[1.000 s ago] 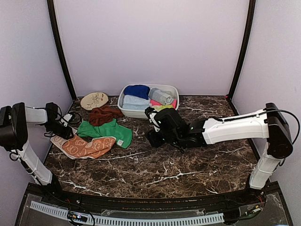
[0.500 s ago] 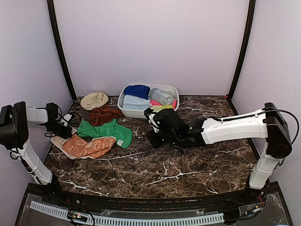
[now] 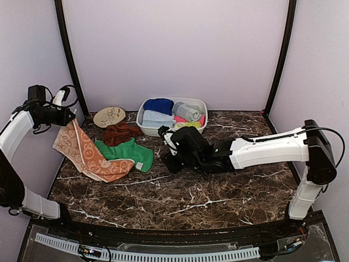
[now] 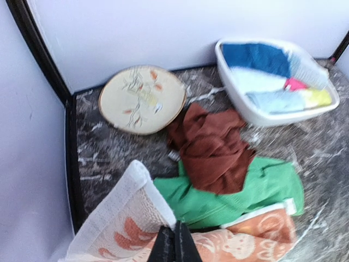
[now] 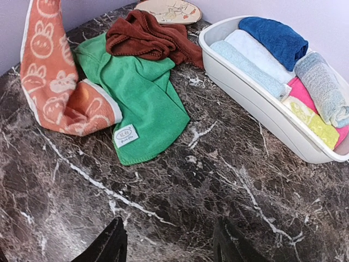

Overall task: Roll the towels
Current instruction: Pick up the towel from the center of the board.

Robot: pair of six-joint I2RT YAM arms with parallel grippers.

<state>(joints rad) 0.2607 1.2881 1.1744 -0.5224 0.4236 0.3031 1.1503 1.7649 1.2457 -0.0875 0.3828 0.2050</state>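
Observation:
My left gripper is raised at the far left and shut on a corner of the orange towel with cream prints, which hangs from it down to the table; it also shows in the left wrist view and the right wrist view. The green towel with a white tag lies flat beside it, partly under the crumpled rust-brown towel. My right gripper is open and empty, low over the bare marble right of the green towel.
A white oval basin holding several rolled towels stands at the back centre. A round cream mat lies at the back left. Dark marble table with walls on three sides.
My left gripper has risen from table level, lifting the orange towel's corner so the towel now hangs. My right gripper has shifted slightly left toward the green towel.

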